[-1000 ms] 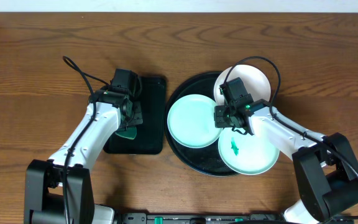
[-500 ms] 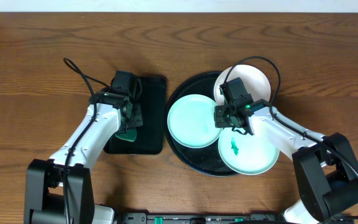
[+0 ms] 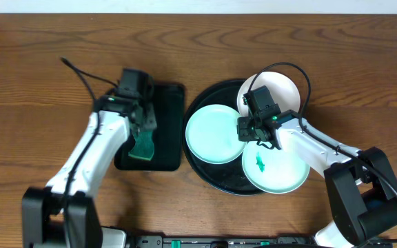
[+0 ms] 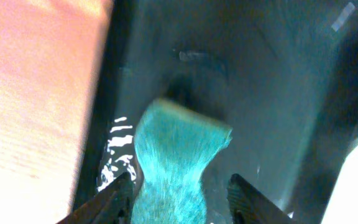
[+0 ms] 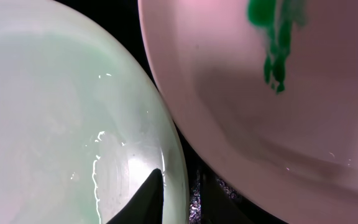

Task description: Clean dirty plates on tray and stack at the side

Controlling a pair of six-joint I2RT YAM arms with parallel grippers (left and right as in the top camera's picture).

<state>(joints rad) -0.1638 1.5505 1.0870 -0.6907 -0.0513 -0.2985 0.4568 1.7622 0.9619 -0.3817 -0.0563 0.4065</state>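
A pale-mint plate (image 3: 214,133) lies on the left of the round black tray (image 3: 212,178). A plate with a green smear (image 3: 276,165) lies at the front right, and a white plate (image 3: 284,88) sits at the back, partly under my right arm. My right gripper (image 3: 252,131) is at the mint plate's right rim. In the right wrist view one finger (image 5: 148,199) lies over the mint plate (image 5: 55,124); the other finger is over the gap beside the smeared plate. My left gripper (image 3: 143,133) stands open over the green sponge (image 3: 142,146). The sponge (image 4: 179,162) lies loose below the fingers.
A rectangular black tray (image 3: 169,124) holds the sponge, left of the round tray. The smeared plate (image 5: 291,93) sits close beside the mint plate, with a narrow strip of tray (image 5: 197,180) between them. Bare wooden table (image 3: 40,76) surrounds both trays.
My left gripper has opened and let the sponge go onto the rectangular tray, and the arm has shifted back a little. The right arm and the plates have not moved.
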